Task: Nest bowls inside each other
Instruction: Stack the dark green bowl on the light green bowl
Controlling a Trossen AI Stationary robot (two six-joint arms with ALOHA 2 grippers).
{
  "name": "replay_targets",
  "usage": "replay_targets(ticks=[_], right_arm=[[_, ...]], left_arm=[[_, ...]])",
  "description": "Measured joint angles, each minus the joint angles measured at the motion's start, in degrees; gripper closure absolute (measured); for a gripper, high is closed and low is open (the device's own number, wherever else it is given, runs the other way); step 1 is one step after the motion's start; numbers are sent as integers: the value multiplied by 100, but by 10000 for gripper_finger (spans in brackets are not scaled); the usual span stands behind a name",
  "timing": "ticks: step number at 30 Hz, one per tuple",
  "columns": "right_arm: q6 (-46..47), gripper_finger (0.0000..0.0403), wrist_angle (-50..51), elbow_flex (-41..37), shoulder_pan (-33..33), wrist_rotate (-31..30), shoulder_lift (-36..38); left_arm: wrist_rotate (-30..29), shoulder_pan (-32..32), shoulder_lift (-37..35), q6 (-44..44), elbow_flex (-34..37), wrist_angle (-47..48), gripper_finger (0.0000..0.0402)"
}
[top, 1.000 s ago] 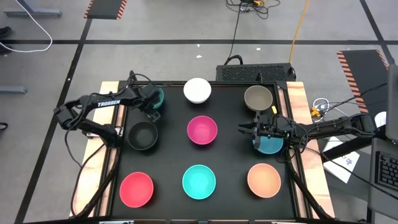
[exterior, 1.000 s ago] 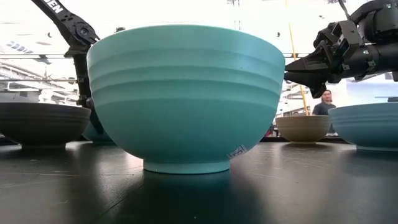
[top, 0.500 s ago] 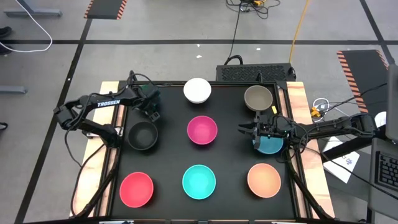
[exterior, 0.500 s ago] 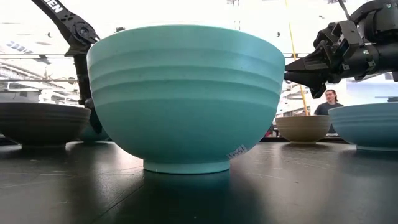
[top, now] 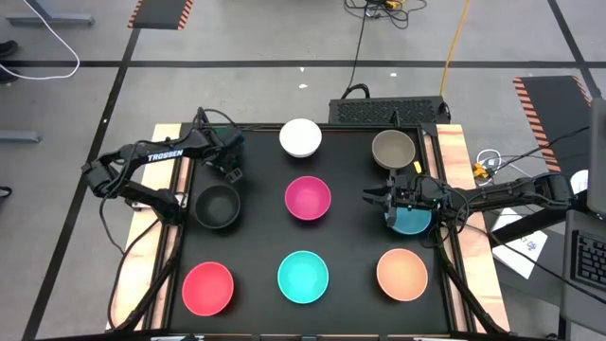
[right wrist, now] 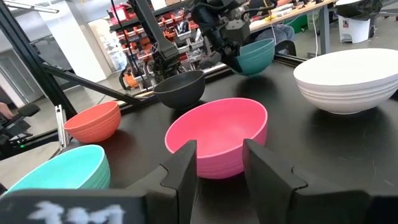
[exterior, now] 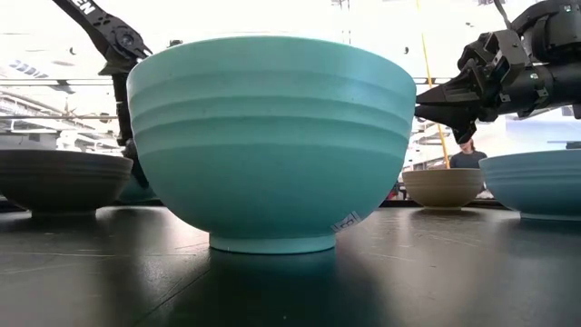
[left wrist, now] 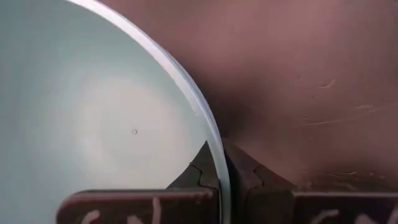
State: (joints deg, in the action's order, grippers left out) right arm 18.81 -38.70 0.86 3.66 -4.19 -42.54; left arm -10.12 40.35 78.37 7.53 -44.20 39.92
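In the upper left of the overhead frame, the left gripper (top: pixel 230 163) has its fingers (left wrist: pixel 202 171) pinched on the rim of the dark green bowl (right wrist: pixel 254 56), one inside the wall and one outside; in the right wrist view the bowl appears tilted, though whether it has left the table is hard to tell. The black bowl (top: pixel 218 206), the nearest likely nest, sits just below it in that overhead frame. At mid right the right gripper (top: pixel 379 198) hangs beside the blue bowl (top: pixel 413 220), jaws parted and empty, pointing toward the magenta bowl (top: pixel 308 198) at centre.
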Motion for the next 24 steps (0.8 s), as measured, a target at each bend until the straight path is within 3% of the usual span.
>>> replay_targets(ticks=[12,24], right_arm=[[1,281,125,0,-1,0,-1],[2,281,125,0,0,-7,-2]], left_arm=[[-114,-378,0,-24,-899,808,401],[-54,-1024,0,-280,-1271,1368,401]])
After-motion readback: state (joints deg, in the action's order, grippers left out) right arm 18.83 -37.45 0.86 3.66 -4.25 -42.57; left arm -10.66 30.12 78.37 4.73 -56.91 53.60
